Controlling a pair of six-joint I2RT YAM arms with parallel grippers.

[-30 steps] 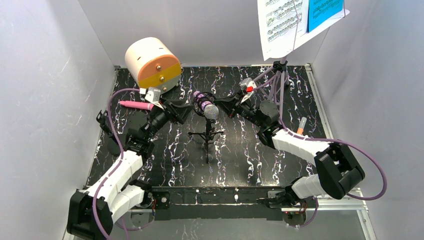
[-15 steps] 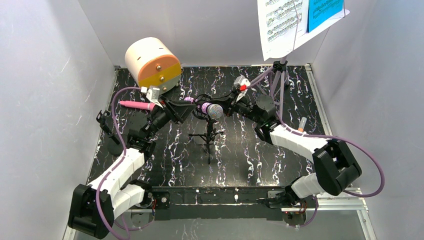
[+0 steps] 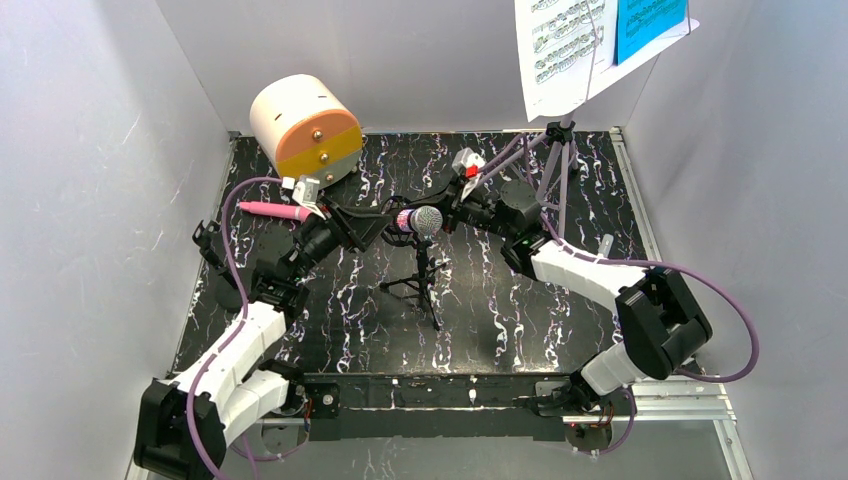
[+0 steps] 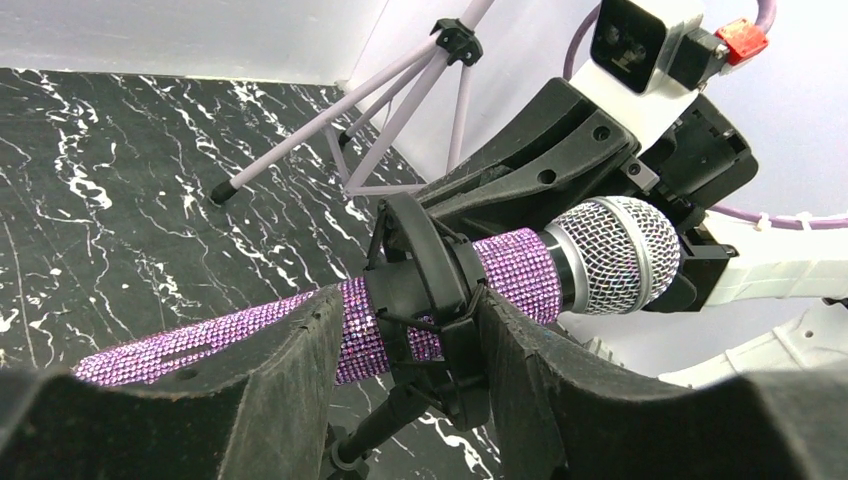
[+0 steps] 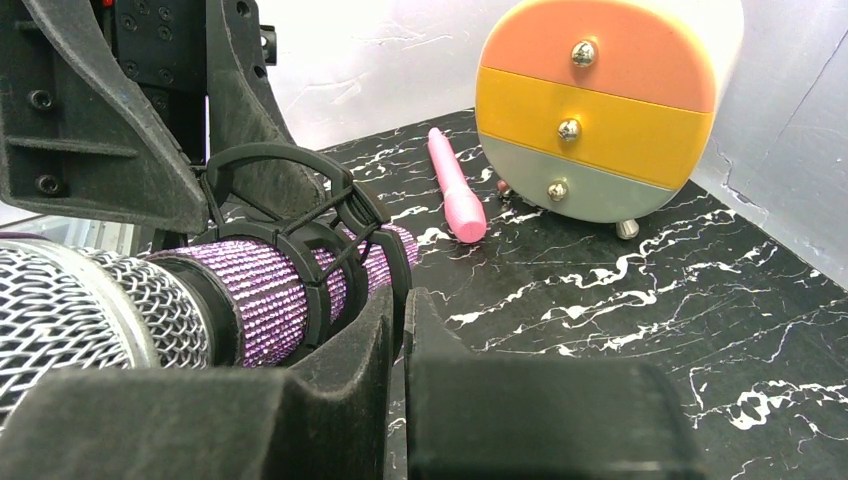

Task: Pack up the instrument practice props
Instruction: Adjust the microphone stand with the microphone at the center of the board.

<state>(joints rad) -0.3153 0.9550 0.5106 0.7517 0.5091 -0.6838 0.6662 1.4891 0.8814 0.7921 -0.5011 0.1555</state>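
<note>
The clip (image 4: 425, 285) on the mic (image 4: 520, 272) is between the left gripper's part-open fingers. Its rim is nipped by the right gripper (image 5: 398, 308).

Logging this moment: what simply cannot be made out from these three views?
Top view: music rack and sheet-music pages, cut off by the top edge.
Top view: small stick beside the right arm, too small to identify.
Right wrist view: whether the right gripper pinches the clip; its own fingers cover the contact.
</note>
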